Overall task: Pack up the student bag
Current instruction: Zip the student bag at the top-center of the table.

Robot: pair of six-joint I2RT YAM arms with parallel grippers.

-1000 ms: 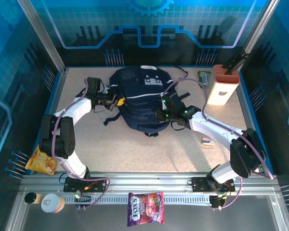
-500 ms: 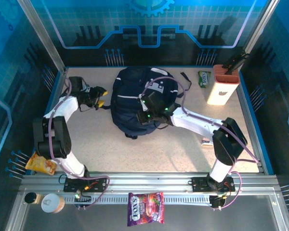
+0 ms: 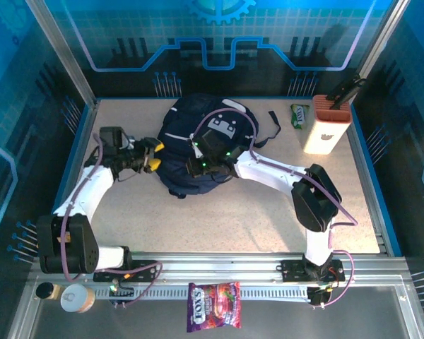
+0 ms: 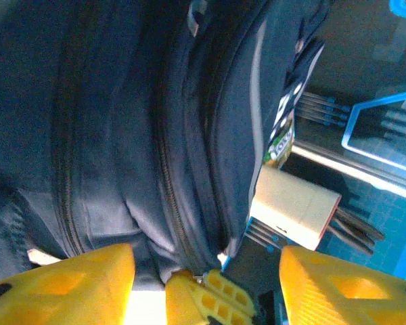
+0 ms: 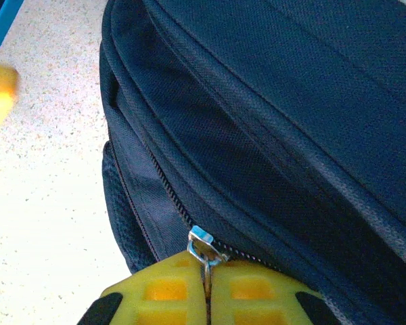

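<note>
While right gripper (image 5: 206, 288) clamps the zipper pull (image 5: 201, 242) | left gripper (image 4: 210, 271) jaws parted, empty, beside student bag (image 3: 180, 123) | risk: unbraced bag slides on counter (image 3: 254, 212), pull slips free

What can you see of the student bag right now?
The student bag is dark navy fabric with thin white stripes and a pale grey patch, lying slumped far-centre on the table. The right gripper is shut on a metal zip pull low on its side; the left gripper stands open beside it.
</note>
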